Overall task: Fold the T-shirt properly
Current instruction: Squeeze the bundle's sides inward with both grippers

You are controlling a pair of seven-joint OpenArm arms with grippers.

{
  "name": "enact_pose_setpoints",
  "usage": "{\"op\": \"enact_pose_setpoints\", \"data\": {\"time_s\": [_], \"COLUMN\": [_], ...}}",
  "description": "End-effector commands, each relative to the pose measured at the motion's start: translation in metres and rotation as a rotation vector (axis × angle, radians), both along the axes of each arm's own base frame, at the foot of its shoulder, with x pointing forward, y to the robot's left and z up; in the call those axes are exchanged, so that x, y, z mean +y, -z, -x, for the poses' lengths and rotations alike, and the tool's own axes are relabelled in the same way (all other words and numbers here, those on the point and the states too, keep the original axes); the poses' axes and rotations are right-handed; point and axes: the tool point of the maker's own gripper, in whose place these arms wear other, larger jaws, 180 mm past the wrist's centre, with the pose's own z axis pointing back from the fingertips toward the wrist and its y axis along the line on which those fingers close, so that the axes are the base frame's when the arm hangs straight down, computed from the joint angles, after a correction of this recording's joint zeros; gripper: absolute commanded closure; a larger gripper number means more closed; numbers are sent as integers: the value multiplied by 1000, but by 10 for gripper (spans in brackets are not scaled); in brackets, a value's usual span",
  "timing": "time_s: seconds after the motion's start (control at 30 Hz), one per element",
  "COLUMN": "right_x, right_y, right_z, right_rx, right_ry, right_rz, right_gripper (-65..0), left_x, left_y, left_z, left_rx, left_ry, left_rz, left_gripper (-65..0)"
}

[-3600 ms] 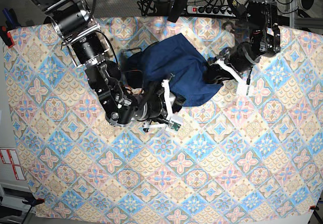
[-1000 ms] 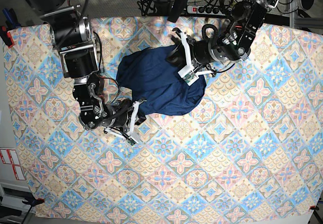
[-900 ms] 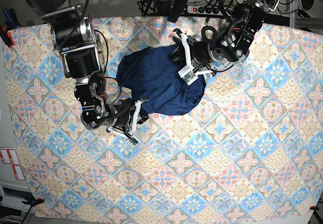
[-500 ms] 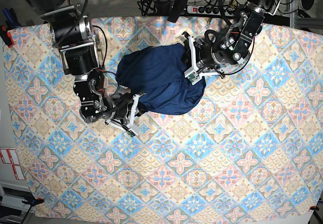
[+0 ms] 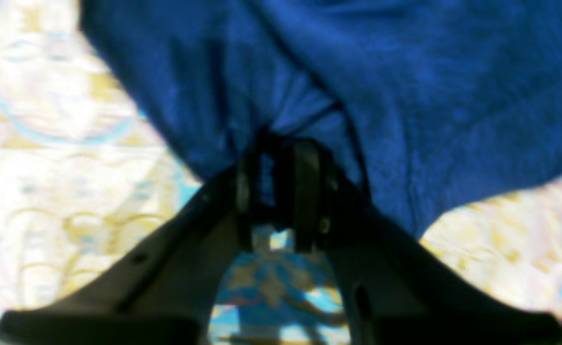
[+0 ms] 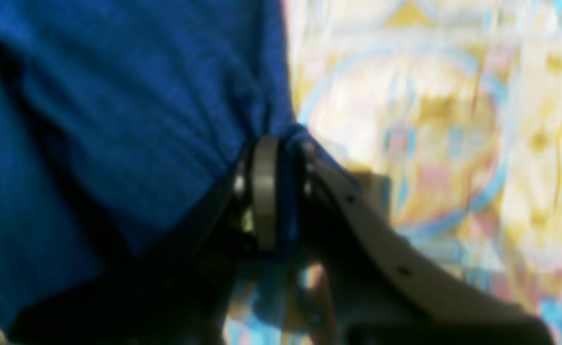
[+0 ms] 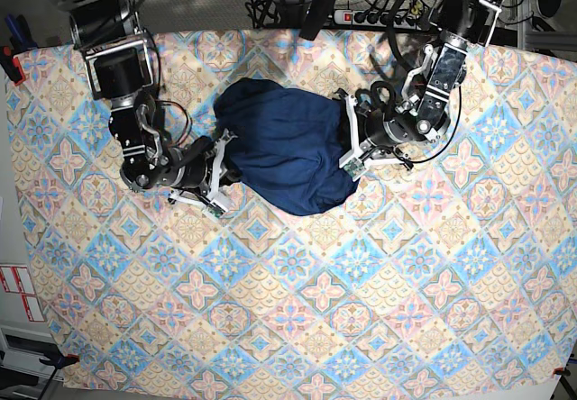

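Observation:
The dark navy T-shirt (image 7: pixel 284 148) lies bunched in a rounded heap at the upper middle of the patterned table. My left gripper (image 7: pixel 350 139) is at its right edge, shut on a pinch of the fabric; the left wrist view shows the cloth (image 5: pixel 405 96) gathered between the black fingers (image 5: pixel 305 191). My right gripper (image 7: pixel 224 161) is at its left edge, shut on the fabric (image 6: pixel 118 110); a blue fold sits between its pads (image 6: pixel 264 191) in the right wrist view.
A tablecloth with a blue, pink and yellow tile pattern (image 7: pixel 315 301) covers the table. A power strip and cables (image 7: pixel 379 14) lie beyond the far edge. The two arm bases stand at the far left (image 7: pixel 113 44) and far right (image 7: pixel 460 13).
The right gripper has come down and moved left along the shirt's left edge. The left gripper has shifted slightly right and down. The shirt heap has been pulled wider and lower between them.

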Motion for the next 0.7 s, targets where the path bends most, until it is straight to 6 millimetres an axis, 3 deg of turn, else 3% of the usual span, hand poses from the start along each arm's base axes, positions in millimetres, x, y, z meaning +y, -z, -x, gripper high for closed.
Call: {"op": "enact_pose_setpoints", "data": {"time_s": [0.0,0.17,0.43,0.57,0.67], "right_x": [-30,-38,-31,-23,-34], "right_y": [8,-3,-16,-32,-53], "right_z": [9,24,47,43,26], "right_rx": [35,0,-28,-85,-148], "right_ry": [-31,-70,-123,-138,-80], "right_rz": [149,191,218,209,203], "right_gripper": [-63,-63,-63,-63,-63], "left_x": [1,-9,-26,-22,-23], "left_y": [-10,-18,-39,-45,-60], "left_z": [-17,-39,-68,-76,-72], "left_rx": [-53,-108,-195,-225,-266], "left_ry": [-13,-28,-15,-61,-81], "left_rz": [-2,-12,-41,-55,-39], "left_gripper": [-108,-108,-108,-108,-108]}}
